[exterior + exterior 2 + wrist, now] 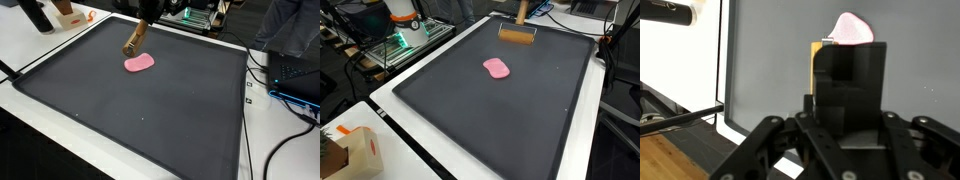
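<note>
Nearest the wrist lens: your gripper (845,118), jaws drawn narrow and clamped on a wooden roller (845,80) with a handle. The fingertips are hidden behind the linkage, so you cannot read how deep the hold goes.

Position: in both exterior views the roller hangs tilted over the far part of the black mat (150,120), close to its far edge. Cannot tell whether its lower end touches the mat. A pink lump (496,68) lies flat on the mat on the near side of the roller, clearly apart from it.

Handling (judgement): the roller looks stiff and light, and bare wood should not slip much. The sound hold is across its handle, which is roughly where you have it. The pink lump looks soft, low and rounded; a squeeze would likely dent it.

Surroundings: white table (585,120); cardboard box (350,150) at its near left corner.
</note>
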`<control>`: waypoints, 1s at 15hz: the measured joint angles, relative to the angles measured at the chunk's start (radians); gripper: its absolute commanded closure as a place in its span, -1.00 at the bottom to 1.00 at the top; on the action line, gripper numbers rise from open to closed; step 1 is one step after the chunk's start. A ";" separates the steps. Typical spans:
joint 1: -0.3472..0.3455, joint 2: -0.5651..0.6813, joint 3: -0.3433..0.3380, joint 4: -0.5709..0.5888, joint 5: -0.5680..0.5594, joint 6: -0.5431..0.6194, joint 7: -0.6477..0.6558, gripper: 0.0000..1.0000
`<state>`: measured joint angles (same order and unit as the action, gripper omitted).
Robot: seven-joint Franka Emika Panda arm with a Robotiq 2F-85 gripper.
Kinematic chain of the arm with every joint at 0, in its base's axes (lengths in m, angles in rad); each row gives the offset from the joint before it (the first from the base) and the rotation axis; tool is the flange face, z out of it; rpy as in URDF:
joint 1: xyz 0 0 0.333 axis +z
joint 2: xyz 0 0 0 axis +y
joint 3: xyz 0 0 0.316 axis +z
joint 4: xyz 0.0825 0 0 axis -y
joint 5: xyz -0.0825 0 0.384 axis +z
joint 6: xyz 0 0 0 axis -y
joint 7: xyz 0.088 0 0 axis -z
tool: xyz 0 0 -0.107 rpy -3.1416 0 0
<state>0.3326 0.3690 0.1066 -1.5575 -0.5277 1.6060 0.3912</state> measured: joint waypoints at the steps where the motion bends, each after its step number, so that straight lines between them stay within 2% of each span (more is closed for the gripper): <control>1: -0.008 -0.012 0.000 -0.003 0.002 0.000 -0.023 0.53; 7: -0.059 -0.088 0.001 -0.033 0.041 0.000 -0.194 0.53; 15: -0.141 -0.202 0.001 -0.081 0.158 0.000 -0.480 0.53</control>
<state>0.1921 0.1671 0.1074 -1.6382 -0.3694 1.6059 -0.0885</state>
